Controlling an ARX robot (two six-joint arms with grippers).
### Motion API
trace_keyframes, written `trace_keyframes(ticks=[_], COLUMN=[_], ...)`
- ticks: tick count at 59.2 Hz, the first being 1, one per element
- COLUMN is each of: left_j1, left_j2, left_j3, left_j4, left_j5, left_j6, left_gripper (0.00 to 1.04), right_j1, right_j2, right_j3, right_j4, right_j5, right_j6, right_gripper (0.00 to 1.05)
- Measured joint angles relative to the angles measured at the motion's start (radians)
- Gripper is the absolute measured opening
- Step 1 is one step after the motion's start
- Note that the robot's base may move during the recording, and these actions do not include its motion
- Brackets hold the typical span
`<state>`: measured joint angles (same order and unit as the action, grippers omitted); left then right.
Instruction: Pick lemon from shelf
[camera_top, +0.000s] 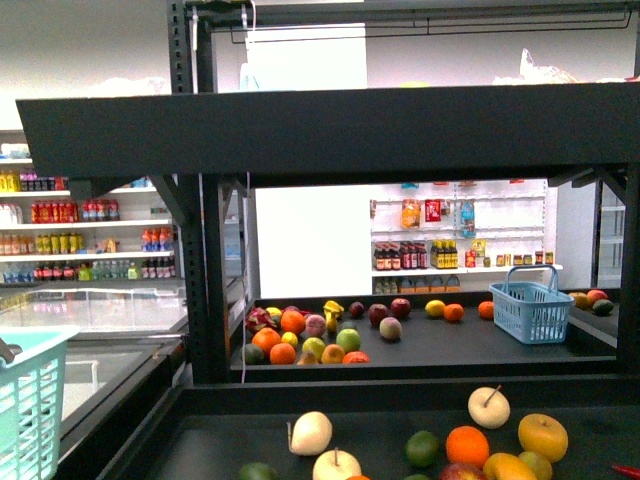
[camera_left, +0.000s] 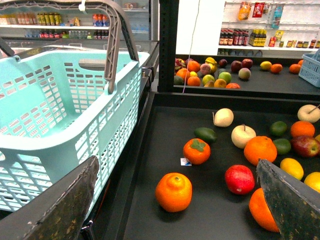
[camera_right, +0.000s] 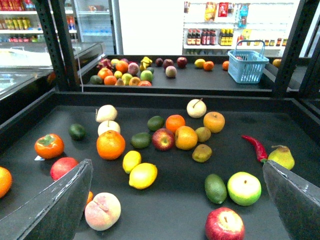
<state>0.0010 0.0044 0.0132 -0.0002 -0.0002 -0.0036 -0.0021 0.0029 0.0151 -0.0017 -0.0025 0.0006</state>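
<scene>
Yellow lemon (camera_right: 143, 175) lies near the right pincer (camera_right: 176, 167), ahead of its spread jaws.

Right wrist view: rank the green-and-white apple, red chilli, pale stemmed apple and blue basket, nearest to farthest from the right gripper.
1. Green-and-white apple, front of the near deck, just ahead of the right gripper.
2. Red chilli, middle of that deck.
3. Pale stemmed apple, at its back.
4. Blue basket, on the far deck.
</scene>
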Motion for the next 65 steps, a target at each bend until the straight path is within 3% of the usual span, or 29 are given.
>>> trace_keyframes(ticks=[30, 34, 46, 52, 57, 65], left_j1=[0.000, 0.000, 0.006, 0.095, 0.242, 0.414], left_j2=[0.000, 0.033, 0.185, 0.345, 0.548, 0.827], left_j3=[0.000, 0.018, 0.084, 0.184, 0.310, 0.494], left_j4=[0.000, -0.085, -0.068, 0.023, 0.103, 0.161], left_j5=[0.000, -0.008, 0.073, 0.199, 0.341, 0.482], left_j6=[0.000, -0.130, -0.438, -0.547, -0.697, -0.928], left_gripper=[0.97, 0.97, 0.97, 0.97, 0.97, 0.97], right_j1=[0.000, 0.000, 0.000, 0.000, 0.000, 0.000], right_j2=[0.000, 0.000, 0.000, 0.000, 0.000, 0.000], right_j3=[0.000, 0.000, 0.000, 0.000, 0.000, 0.000], right_j4=[0.000, 0.000, 0.000, 0.000, 0.000, 0.000], right_j5=[0.000, 0.000, 0.000, -0.001, -0.001, -0.001], right_j6=[0.000, 0.000, 0.000, 0.000, 0.000, 0.000], right_gripper=[1.02, 1.02, 1.02, 1.02, 1.02, 1.02])
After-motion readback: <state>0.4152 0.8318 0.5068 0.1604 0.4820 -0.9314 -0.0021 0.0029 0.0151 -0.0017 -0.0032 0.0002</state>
